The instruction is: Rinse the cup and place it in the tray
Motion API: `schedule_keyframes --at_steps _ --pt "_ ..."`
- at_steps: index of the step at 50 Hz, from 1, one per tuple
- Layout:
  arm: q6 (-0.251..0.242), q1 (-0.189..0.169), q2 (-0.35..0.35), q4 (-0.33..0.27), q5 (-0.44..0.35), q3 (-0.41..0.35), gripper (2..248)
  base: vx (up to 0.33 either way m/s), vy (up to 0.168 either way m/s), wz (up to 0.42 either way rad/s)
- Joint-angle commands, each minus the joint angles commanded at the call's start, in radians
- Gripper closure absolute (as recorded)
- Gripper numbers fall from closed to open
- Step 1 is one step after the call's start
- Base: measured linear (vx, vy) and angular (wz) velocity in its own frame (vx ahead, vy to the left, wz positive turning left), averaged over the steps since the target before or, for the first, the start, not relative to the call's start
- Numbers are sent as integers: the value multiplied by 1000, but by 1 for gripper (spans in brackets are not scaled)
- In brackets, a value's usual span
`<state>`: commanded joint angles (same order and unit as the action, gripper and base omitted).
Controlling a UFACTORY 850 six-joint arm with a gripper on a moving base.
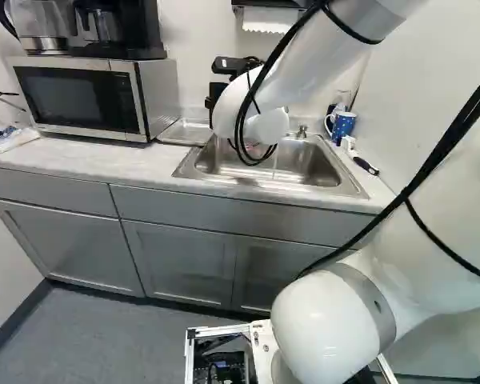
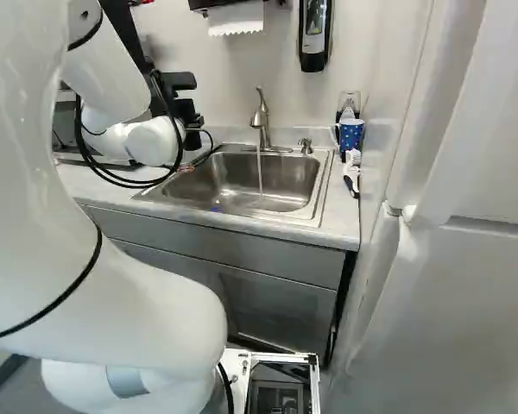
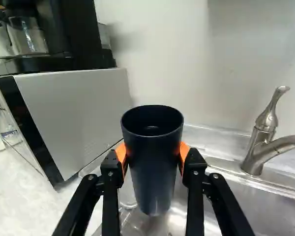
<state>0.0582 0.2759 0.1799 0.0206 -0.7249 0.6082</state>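
In the right base view my gripper (image 2: pixel 190 114) is partly visible left of the faucet, its fingertips hidden. The wrist view shows the gripper (image 3: pixel 152 156) shut on a dark, tapered cup (image 3: pixel 153 169), with orange pads pressing it from both sides. The cup stands upright, mouth up, and looks empty inside. A metal tray (image 1: pixel 186 132) lies between microwave and sink. From the wrist, the cup hangs in front of the tray and sink edge; whether it touches anything cannot be told. Water runs from the faucet (image 2: pixel 260 119) into the sink (image 2: pixel 285 177).
The microwave (image 1: pixel 80 96) stands left of the tray, with coffee makers (image 1: pixel 104 28) on top. Right of the sink are a blue mug (image 2: pixel 351 134), a brush (image 2: pixel 352 172) and a soap pump (image 2: pixel 306 147). A paper towel holder (image 2: pixel 236 17) and dispenser (image 2: pixel 314 34) hang on the back wall.
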Motion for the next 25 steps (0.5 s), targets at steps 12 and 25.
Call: schedule_keyframes --at_steps 12,25 --pt "121 0 0 0 0 0 128 0 0 0" --pt "257 0 0 0 0 0 128 0 0 0"
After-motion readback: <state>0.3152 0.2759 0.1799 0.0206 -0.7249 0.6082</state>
